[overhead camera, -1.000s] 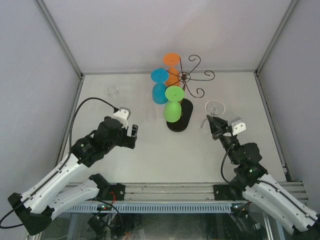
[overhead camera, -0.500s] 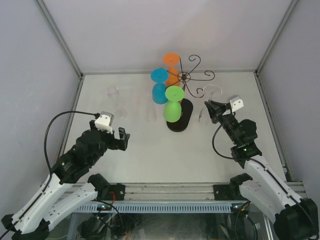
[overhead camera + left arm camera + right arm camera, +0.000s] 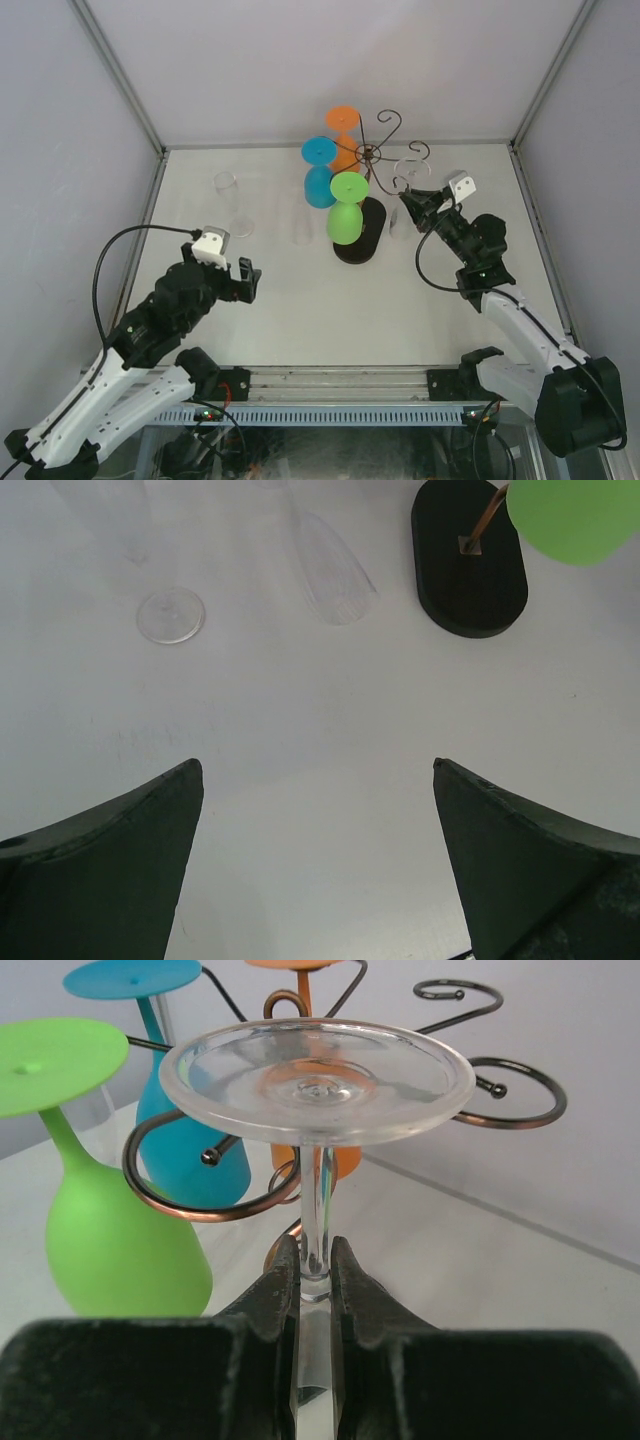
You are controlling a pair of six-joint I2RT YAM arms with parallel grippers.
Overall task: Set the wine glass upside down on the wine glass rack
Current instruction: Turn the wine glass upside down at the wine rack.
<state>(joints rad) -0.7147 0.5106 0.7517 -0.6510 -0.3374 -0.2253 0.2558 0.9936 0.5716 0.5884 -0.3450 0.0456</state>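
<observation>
The right gripper (image 3: 315,1270) clamps the wine glass (image 3: 318,1080) by its stem, foot up, bowl hidden behind the fingers, near the rack (image 3: 368,153); the left gripper (image 3: 315,770) gapes empty.

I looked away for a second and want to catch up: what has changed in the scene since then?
The right gripper, jaws shut on the upside-down clear wine glass, carried it away from the bases and leftward, up to the curled arms of the rack. The left gripper, open, stayed about where it was. The coloured glasses stayed hanging there.
</observation>
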